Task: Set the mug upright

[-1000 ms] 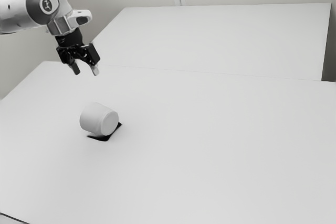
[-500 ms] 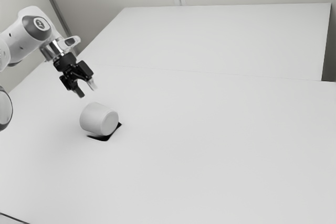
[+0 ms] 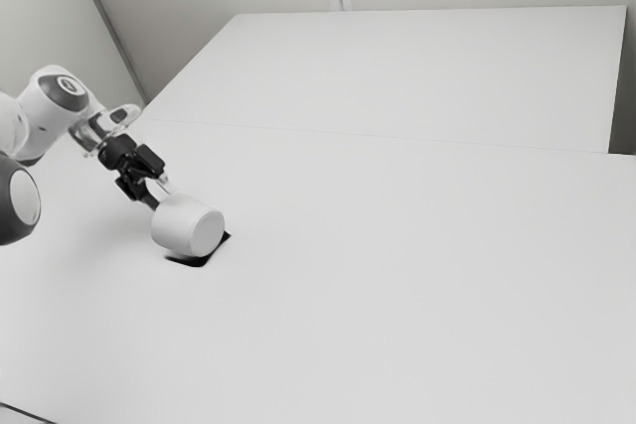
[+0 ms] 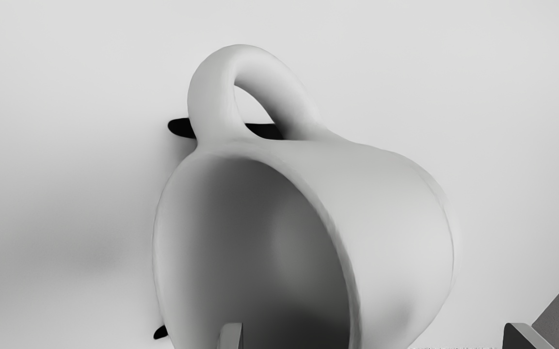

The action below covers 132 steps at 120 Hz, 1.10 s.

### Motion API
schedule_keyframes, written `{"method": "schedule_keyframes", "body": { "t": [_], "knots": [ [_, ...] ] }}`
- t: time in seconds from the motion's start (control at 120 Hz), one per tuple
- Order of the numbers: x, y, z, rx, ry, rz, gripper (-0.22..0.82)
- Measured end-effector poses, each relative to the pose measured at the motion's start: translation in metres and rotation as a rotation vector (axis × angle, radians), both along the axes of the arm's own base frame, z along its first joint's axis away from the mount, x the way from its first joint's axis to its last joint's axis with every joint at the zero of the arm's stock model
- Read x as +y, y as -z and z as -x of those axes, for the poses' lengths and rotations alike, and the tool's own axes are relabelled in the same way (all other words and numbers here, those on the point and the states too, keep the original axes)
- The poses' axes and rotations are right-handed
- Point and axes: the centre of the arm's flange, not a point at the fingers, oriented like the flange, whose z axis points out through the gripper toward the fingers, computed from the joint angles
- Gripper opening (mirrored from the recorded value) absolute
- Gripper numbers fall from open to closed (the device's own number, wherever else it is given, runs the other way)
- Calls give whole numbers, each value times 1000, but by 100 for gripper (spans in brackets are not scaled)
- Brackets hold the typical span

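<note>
On the worktop point(image 3: 397, 275), the mug point(image 4: 395, 218) lies on its side; standing it up remains. My tool point(image 3: 162, 196) is open, one finger at the mug's mouth point(image 4: 255, 242), the other outside.

Now the arm point(image 3: 62, 111) is stretched in from between nine and ten o'clock in the exterior view, and the gripper point(image 3: 162, 196), tilted downward, is aimed between four and five o'clock, its fingers point(image 4: 231, 338) spread wide apart!
</note>
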Motion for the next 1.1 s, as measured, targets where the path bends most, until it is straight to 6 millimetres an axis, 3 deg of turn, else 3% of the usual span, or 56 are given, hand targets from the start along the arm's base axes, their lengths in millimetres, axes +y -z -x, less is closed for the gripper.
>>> {"method": "schedule_keyframes", "body": {
  "t": [0.358, 0.608, 0.9, 1.1],
  "knots": [
    [-24, 18, 13, 36, 31, 116, 56],
    [-30, 5, 15, 27, 45, 129, 30],
    [-56, 7, 8, 44, 88, 137, 8],
    [-59, 9, 8, 49, 90, 137, -8]
  ]
}}
